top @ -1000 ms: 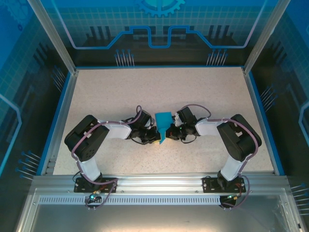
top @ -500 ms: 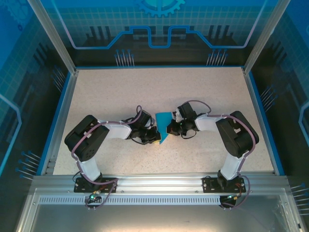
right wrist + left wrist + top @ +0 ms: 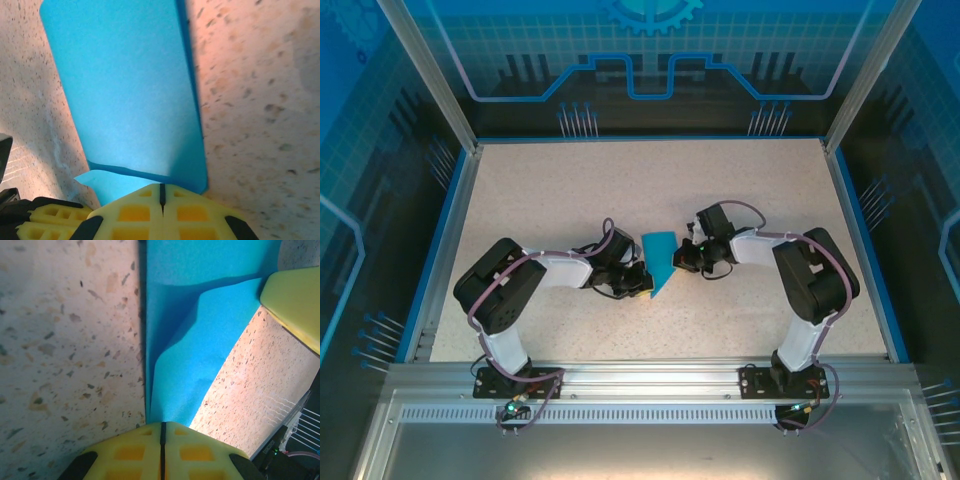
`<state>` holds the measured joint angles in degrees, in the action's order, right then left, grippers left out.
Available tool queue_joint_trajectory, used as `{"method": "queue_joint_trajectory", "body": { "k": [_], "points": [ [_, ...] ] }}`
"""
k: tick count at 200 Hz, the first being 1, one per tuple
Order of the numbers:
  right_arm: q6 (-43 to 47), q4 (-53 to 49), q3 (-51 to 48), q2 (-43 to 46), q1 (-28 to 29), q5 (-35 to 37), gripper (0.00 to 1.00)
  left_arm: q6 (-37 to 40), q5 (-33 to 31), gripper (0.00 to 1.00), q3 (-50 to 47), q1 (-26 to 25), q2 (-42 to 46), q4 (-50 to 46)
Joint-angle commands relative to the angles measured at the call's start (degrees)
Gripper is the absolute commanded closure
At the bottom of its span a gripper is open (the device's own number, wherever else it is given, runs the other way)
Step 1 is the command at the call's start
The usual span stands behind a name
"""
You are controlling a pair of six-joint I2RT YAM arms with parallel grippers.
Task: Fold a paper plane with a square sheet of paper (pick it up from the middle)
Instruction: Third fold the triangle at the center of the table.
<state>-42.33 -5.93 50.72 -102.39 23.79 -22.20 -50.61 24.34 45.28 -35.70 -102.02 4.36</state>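
A speckled beige surface (image 3: 570, 190) is lying inside a blue border (image 3: 650, 139). An aluminium rail (image 3: 650, 378) is running along its near edge, and a blue patterned backdrop (image 3: 650, 50) is standing behind it.

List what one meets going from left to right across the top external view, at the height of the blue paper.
left arm → left gripper → folded blue paper → right gripper → right arm
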Motion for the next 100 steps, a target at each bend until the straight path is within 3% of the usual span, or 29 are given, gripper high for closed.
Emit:
{"method": "queue_joint_trajectory", "body": {
  "k": [1,45,100],
  "points": [
    [0.85,-0.57,0.04,-1.9,-0.75,1.17,1.0,1.3,-4.05,0.89,-1.24,-0.71,-1.63,-6.39],
    [0.83,-1.34,0.69,-1.8,-1.49,2.02,1.0,1.28,-4.01,0.89,-1.4,-0.77,-1.34,-6.48],
    [1.61,-1.71,0.08,6.9,0.84,1.11,1.0,1.13,-4.04,0.89,-0.94,-0.76,-1.23,-6.72]
  ]
}}
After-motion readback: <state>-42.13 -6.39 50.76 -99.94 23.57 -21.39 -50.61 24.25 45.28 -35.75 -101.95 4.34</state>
